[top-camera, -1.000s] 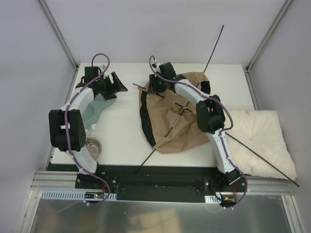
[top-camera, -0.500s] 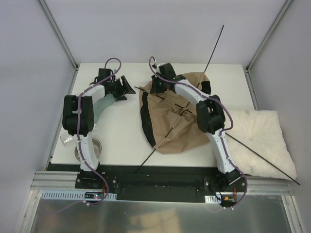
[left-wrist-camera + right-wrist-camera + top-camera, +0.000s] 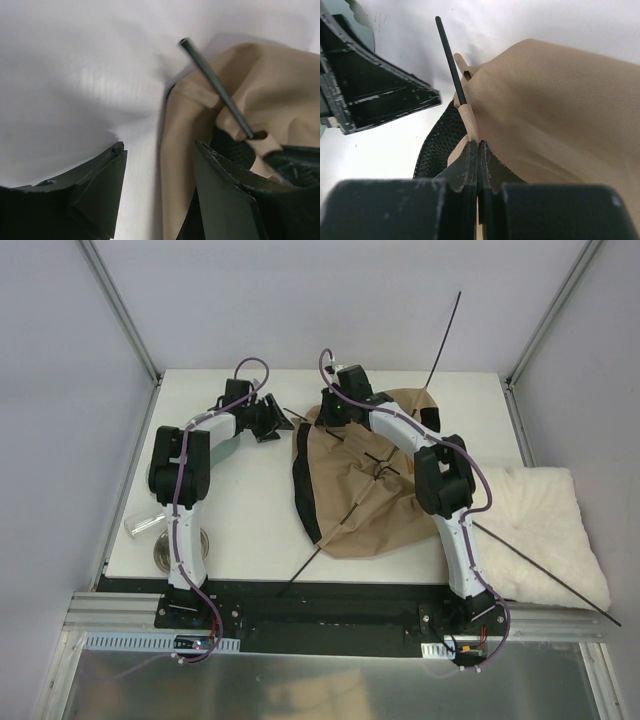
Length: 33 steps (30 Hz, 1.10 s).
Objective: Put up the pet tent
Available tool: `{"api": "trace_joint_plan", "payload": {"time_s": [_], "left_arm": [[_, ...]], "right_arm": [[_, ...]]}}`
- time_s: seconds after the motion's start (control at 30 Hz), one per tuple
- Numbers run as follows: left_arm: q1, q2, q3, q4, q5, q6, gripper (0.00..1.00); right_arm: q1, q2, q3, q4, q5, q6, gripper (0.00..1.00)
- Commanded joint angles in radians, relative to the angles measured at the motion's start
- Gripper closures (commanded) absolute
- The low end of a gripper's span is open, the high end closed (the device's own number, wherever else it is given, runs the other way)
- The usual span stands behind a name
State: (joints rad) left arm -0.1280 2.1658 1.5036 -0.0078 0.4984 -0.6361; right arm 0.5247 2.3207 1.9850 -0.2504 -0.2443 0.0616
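The tan pet tent point(image 3: 365, 490) with black lining lies collapsed on the white table point(image 3: 240, 510), thin black poles point(image 3: 335, 525) crossing it. My right gripper point(image 3: 325, 422) is at its far left corner, shut on a tan strap of the tent point(image 3: 471, 129) with a pole end point(image 3: 449, 55) sticking out of the sleeve. My left gripper point(image 3: 280, 420) is open just left of that corner. In the left wrist view its fingers point(image 3: 102, 185) straddle the tent's tan edge point(image 3: 182, 165), and the pole point(image 3: 215, 85) runs into a sleeve hole. No label or pom-pom shows.
A fluffy cream cushion point(image 3: 540, 530) lies at the right table edge under a long pole point(image 3: 540, 565). Another pole point(image 3: 445, 335) sticks up at the back. A pale green cloth point(image 3: 215, 455) lies under my left arm. A metal bowl point(image 3: 170, 550) and clear cup point(image 3: 140, 525) sit front left.
My left gripper has swung right across the back of the table to the tent's far left corner. My right gripper has shifted slightly right, and closed on the tent corner.
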Motion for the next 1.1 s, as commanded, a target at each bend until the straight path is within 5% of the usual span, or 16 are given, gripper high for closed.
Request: {"api": "trace_joint_plan", "payload": {"time_s": [0.0,0.27,0.5,0.57,0.7,1.07], "left_arm": [[-0.031,0.067,0.085,0.075,-0.011,-0.057,0.42],[-0.093,0.092,0.136,-0.106,-0.194,-0.014,0.52],[-0.121,0.141,0.168,-0.124,-0.152,-0.023,0.56],[-0.121,0.155,0.185,-0.124,-0.144,-0.024,0.63],[-0.117,0.164,0.207,-0.132,-0.138,-0.011,1.0],[0.011,0.089,0.138,-0.106,-0.015,0.021,1.0]], "right_arm": [[-0.011,-0.096,-0.021,0.053,-0.013,0.04,1.0],[-0.019,-0.081,-0.018,0.074,-0.016,0.086,1.0],[-0.029,-0.067,-0.041,0.091,-0.043,0.122,1.0],[-0.029,-0.064,-0.051,0.091,-0.046,0.122,1.0],[-0.032,-0.063,-0.063,0.091,-0.047,0.124,1.0],[-0.049,-0.121,-0.118,0.054,-0.044,0.054,1.0]]}}
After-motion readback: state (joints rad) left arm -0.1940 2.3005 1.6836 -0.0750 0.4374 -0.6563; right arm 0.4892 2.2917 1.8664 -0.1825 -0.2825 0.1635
